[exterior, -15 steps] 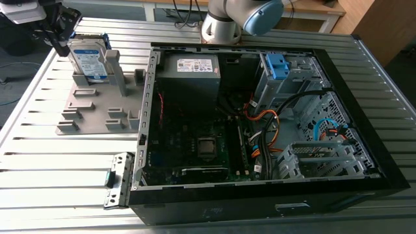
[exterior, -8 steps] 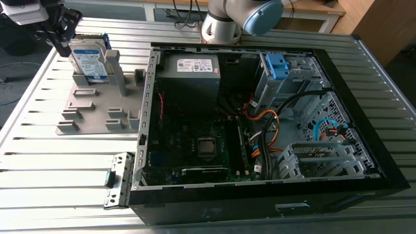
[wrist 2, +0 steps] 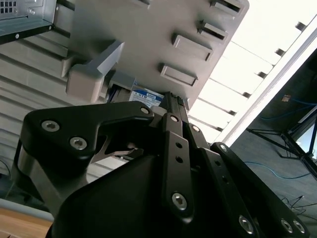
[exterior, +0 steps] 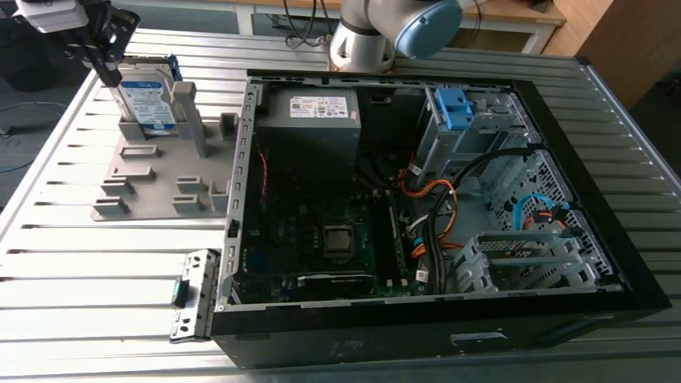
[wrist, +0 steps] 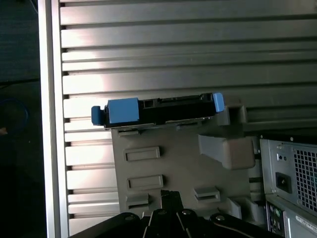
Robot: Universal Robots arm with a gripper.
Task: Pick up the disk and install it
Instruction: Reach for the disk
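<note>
Noting gripper (wrist: 168,194) pinched closed on nothing, hovering over the grey holder (wrist: 178,164). Finding the disk (wrist: 163,110) standing on edge in that holder, untouched. Noting the open computer case (exterior: 352,343) sitting beside the holder. Judging: spreading fingers wide, centring across the disk's upper edge, descending straight, and clearing the holder's post (wrist: 228,151) looking advisable.

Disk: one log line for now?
disk: upright in grey holder | tool: just above disk | computer case: open | install: not done
</note>
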